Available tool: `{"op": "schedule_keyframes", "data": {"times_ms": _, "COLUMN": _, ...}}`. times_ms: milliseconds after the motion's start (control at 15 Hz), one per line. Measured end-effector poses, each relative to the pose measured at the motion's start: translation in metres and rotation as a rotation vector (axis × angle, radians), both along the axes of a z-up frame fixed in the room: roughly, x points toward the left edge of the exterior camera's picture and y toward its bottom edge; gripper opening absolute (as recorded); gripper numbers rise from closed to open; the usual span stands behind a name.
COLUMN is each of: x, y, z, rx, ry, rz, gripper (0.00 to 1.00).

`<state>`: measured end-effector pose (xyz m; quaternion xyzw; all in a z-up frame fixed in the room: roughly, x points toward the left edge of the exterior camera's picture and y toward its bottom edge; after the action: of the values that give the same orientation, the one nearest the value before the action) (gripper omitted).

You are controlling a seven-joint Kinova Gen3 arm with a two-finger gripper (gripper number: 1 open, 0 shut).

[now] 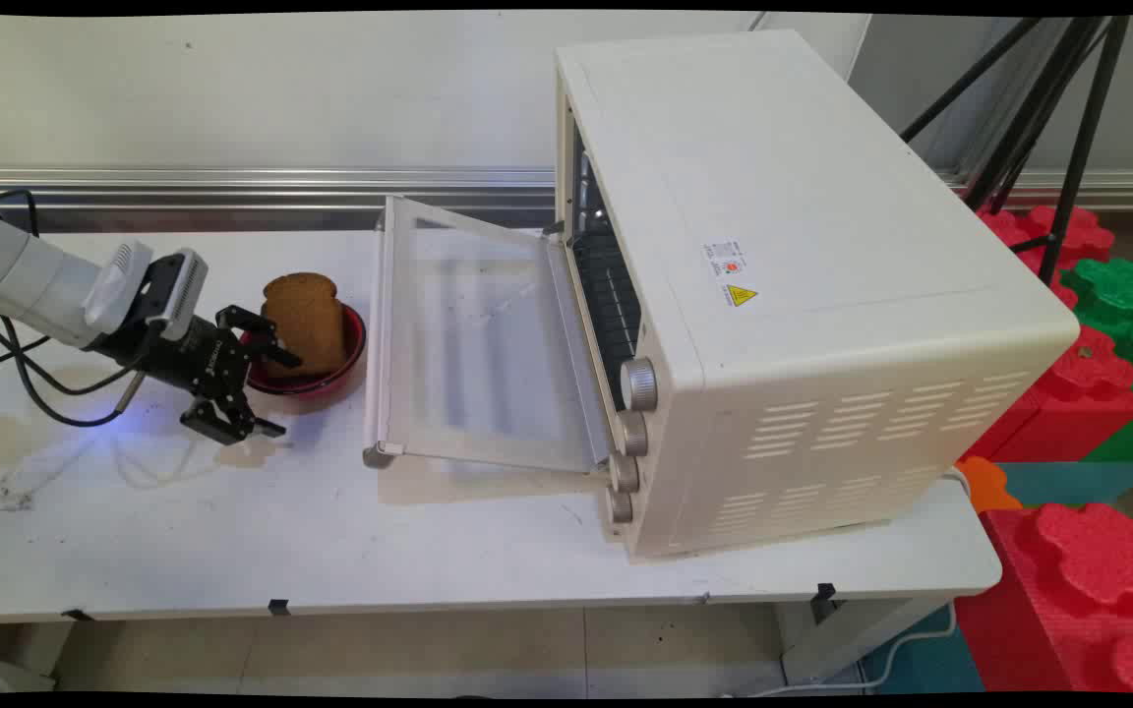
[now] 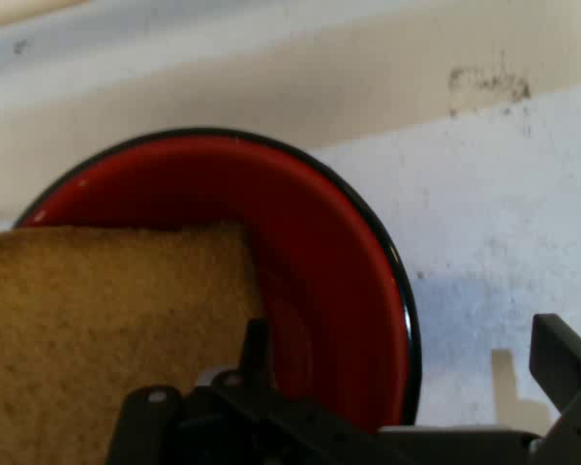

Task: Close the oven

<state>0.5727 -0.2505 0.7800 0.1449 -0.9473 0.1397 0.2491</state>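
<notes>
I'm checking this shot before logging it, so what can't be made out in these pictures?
- Oven inside: main view, hidden by its own casing beyond the front rack.
- Bread lower part: hand view, cut off by the gripper linkage and the edge.
- Bowl left side: main view, partly behind the gripper.
- Oven sticker text: too small.

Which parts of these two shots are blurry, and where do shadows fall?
Main view: crisp; the oven door casts a soft shadow on the table. Hand view: the bread and red bowl look soft, the gripper linkage dark.
</notes>
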Motion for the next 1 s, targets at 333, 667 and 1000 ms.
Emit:
{"op": "schedule_keyframes", "data": {"times_ms": 333, "x": 0.002, "y": 0.0, "z": 0.017, "rx": 0.005, "ry": 0.034, "rz": 0.029, "gripper": 1.0}}
{"op": "schedule_keyframes", "data": {"times_ms": 667, "x": 0.003, "y": 0.008, "z": 0.044, "rx": 0.028, "ry": 0.095, "rz": 0.081, "gripper": 1.0}}
{"op": "schedule_keyframes", "data": {"times_ms": 1000, "x": 0.005, "y": 0.02, "z": 0.064, "rx": 0.057, "ry": 0.146, "rz": 0.121, "gripper": 1.0}}
